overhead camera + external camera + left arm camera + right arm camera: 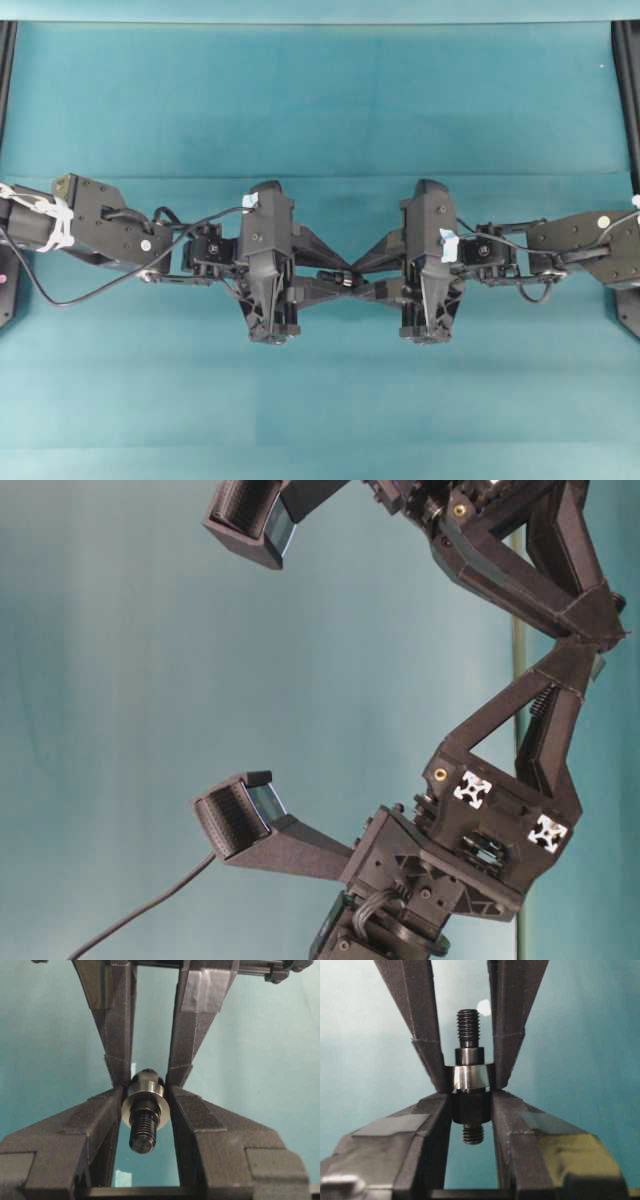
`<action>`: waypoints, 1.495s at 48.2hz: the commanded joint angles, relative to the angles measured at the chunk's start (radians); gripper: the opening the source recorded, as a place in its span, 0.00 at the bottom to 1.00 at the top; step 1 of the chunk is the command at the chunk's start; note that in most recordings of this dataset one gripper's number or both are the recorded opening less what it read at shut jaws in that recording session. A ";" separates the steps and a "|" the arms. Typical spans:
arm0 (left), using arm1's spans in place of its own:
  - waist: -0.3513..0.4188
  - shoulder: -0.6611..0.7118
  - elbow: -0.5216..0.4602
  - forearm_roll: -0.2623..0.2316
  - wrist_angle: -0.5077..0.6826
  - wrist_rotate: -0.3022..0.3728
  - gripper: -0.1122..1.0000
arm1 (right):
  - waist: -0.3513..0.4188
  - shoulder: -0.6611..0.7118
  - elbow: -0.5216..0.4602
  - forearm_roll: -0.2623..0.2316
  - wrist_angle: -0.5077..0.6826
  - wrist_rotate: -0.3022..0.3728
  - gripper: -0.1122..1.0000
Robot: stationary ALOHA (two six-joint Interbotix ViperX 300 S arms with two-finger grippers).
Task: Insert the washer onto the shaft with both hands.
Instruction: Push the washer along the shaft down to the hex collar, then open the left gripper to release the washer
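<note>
Both grippers meet tip to tip over the middle of the teal table. The right gripper is shut on the thick dark collar of the shaft. The shaft's threaded end points away toward the left arm. The silvery washer sits around the shaft against the collar, between the left gripper's fingertips. In the left wrist view the left gripper is shut on the washer, with the threaded shaft poking through it toward the camera. Overhead, the shaft is a small dark spot between the crossed fingers.
Teal cloth covers the whole table. Black frame rails run along the left and right edges. A black cable loops under the left arm. Pale tape scraps lie on the cloth below the grippers.
</note>
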 commanded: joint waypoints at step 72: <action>0.009 -0.084 -0.011 0.005 0.066 0.084 0.86 | -0.003 -0.011 -0.026 0.002 0.008 -0.005 0.10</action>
